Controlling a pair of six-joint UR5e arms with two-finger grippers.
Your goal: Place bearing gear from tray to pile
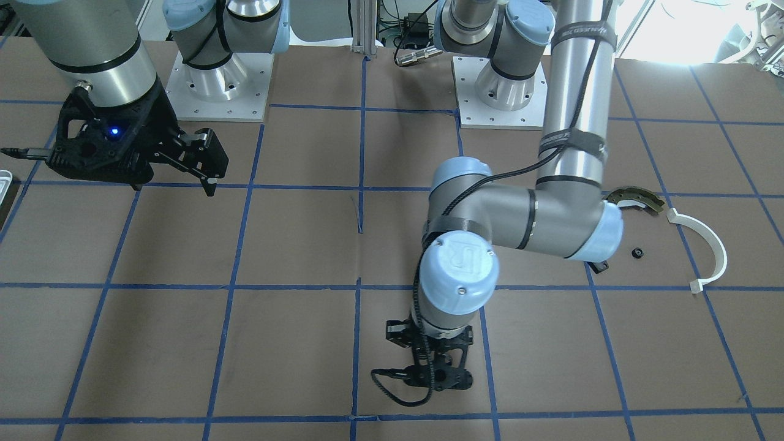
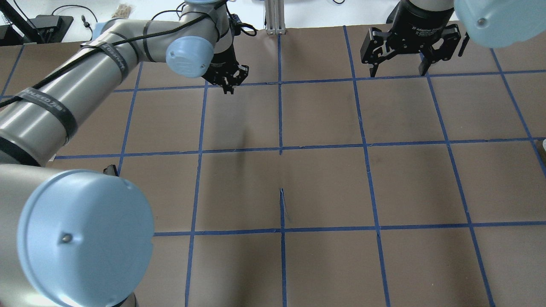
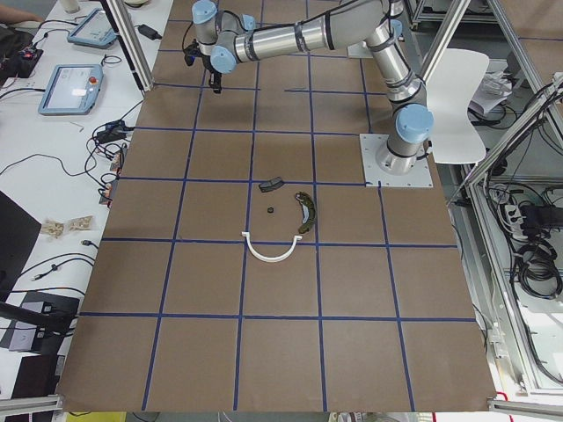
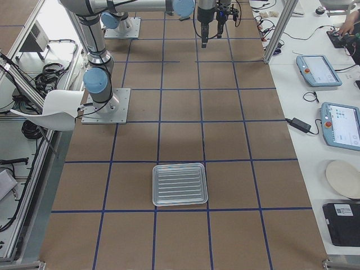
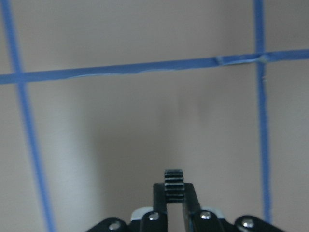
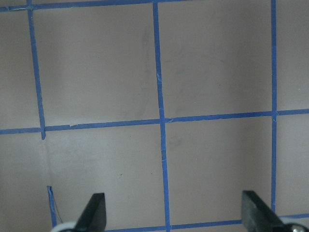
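My left gripper (image 5: pixel 174 191) is shut on a small black toothed bearing gear (image 5: pixel 174 182) and holds it above bare brown table; it also shows in the overhead view (image 2: pixel 228 85). The pile lies apart from it: an olive brake shoe (image 1: pixel 637 199), a white plastic arc (image 1: pixel 710 248), a black pad (image 1: pixel 599 266) and a small black round part (image 1: pixel 638 252). The whitish tray (image 4: pixel 180 184) looks empty; its edge shows in the front-facing view (image 1: pixel 3 184). My right gripper (image 2: pixel 399 70) is open and empty, raised near the tray's side of the table.
The table is brown board with a blue tape grid (image 2: pixel 281 149). Both arm bases (image 1: pixel 220 86) stand on plates at the robot's edge. My left arm's elbow (image 1: pixel 551 220) hangs over the table beside the pile.
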